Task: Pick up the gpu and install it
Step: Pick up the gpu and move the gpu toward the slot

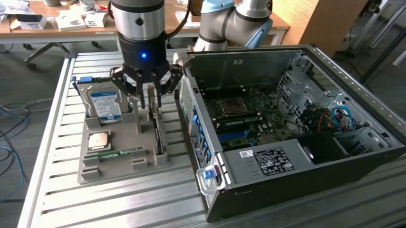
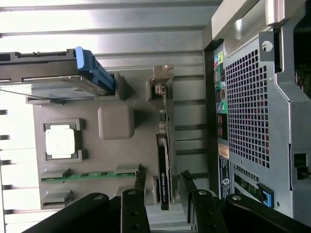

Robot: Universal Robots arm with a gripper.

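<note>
Gripper point(image 2: 163, 173) fingers are spread apart, straddling the gpu point(image 2: 164, 187) with a slim gap on each side. The gpu stands on edge in the grey holder point(image 1: 123, 134), left of centre in the exterior view, just beside the open computer case point(image 1: 285, 190). The holder carries one gpu, one hard drive point(image 1: 104, 104), one processor point(image 1: 100, 140) and one memory stick point(image 1: 114, 154).

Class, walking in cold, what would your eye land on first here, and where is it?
The open computer case on the exterior view's right, its motherboard exposed, dominates. Beside it, the arm's open gripper hangs over the gpu standing on edge in a grey tray, jaws either side of it. A blue-labelled hard drive stands in the same tray.
</note>
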